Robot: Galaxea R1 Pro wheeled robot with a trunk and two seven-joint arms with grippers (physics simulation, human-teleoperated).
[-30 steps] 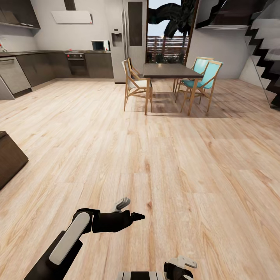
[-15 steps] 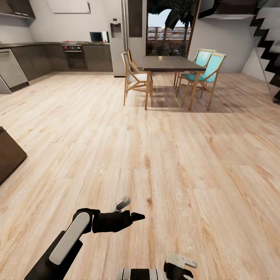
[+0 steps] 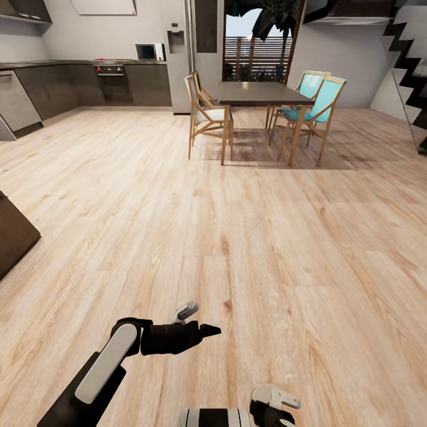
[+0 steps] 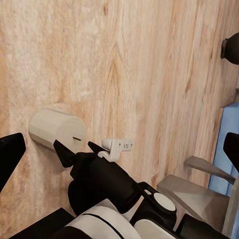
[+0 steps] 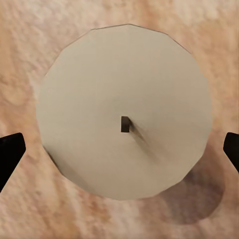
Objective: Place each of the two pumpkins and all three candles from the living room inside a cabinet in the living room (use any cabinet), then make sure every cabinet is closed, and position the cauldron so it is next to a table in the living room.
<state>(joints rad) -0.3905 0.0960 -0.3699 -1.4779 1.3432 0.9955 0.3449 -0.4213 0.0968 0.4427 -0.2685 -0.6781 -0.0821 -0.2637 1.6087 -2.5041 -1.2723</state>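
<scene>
Here the head view looks over a pale plank floor (image 3: 249, 237) toward a dark-topped dining table (image 3: 261, 93) with wooden chairs, two of them with teal seats (image 3: 308, 107), kitchen units (image 3: 71, 86) along the far wall, and a stair (image 3: 409, 53) at the far side. A dark-brown cabinet (image 3: 15, 234) corner enters at the view's left edge. The left hand (image 3: 198, 319) hangs low over the floor, its two black fingers spread apart and carrying nothing. The right hand (image 3: 276, 406) sits at the lower edge of the head view, where its jaws cannot be judged. In the right wrist view a candle (image 5: 124, 109) stands upright on the floor, seen from straight above: a beige disc with a short dark wick at its centre. The two black fingertips (image 5: 10, 154) lie wide apart at opposite sides of the candle, not touching it, so the right hand is released. In the left wrist view the same candle (image 4: 57, 129) appears on the floor just beside the right hand (image 4: 89, 152), whose two black fingers point toward it.
</scene>
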